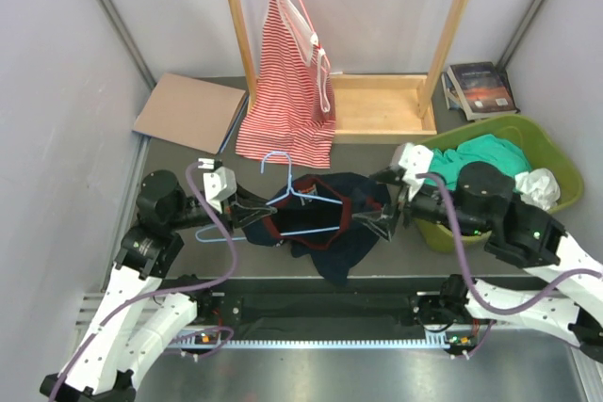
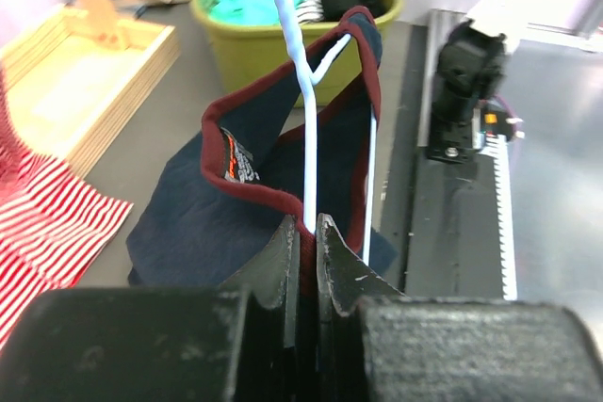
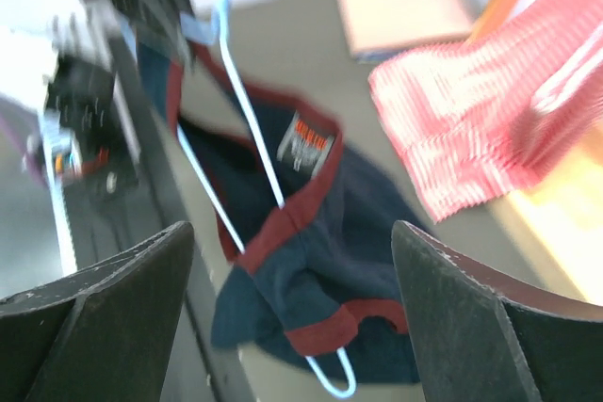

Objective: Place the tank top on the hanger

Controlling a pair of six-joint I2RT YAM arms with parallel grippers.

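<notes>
Now | my left claw (image 2: pixel 308 231) clenched on hanger (image 2: pixel 306 138) and top (image 2: pixel 188 223) trim | right claw (image 3: pixel 287 237) spread, empty | hanger's bar runs claw to claw, right arm nearer its free end

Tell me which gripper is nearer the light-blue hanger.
Left gripper. Its fingers are shut on the hanger and tank top trim; the right gripper stands open beside the opposite end.
</notes>
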